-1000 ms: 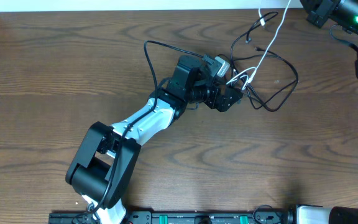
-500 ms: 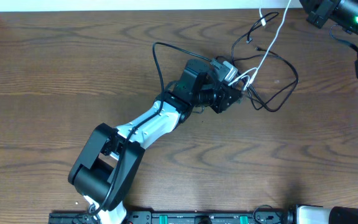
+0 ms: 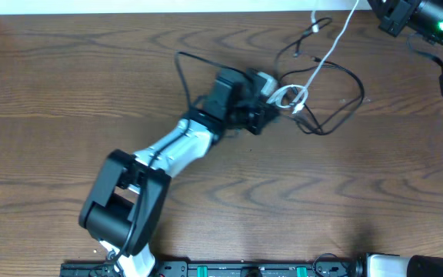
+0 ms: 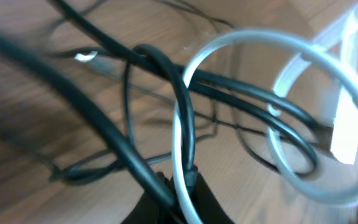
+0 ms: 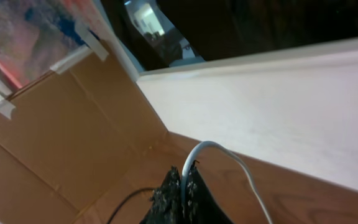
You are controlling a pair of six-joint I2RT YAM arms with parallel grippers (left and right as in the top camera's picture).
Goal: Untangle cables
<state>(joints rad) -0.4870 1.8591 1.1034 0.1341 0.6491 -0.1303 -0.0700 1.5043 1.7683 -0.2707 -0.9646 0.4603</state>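
The cables lie in a tangle right of the table's middle: thin black cables (image 3: 343, 101) loop around a white cable (image 3: 325, 58), which rises tight to the upper right. My left gripper (image 3: 274, 104) sits at the tangle's left edge. In the left wrist view this gripper (image 4: 182, 194) is shut on the white cable (image 4: 182, 124) together with a black cable (image 4: 114, 140); further black loops (image 4: 253, 99) cross behind. My right gripper (image 5: 184, 179) is shut on the white cable (image 5: 244, 169) beyond the table's far right corner; only its arm (image 3: 418, 17) shows overhead.
The left arm's own thick black wire (image 3: 181, 73) arcs over the table behind its wrist. A cardboard box (image 5: 73, 124) stands at the table's left edge and a white ledge (image 5: 272, 106) past its back edge (image 3: 168, 13). A black rail (image 3: 229, 269) runs along the front.
My left gripper has shut on the cables and drawn back to the left. The tangle has shifted left and up with it, and the white cable now runs straighter.
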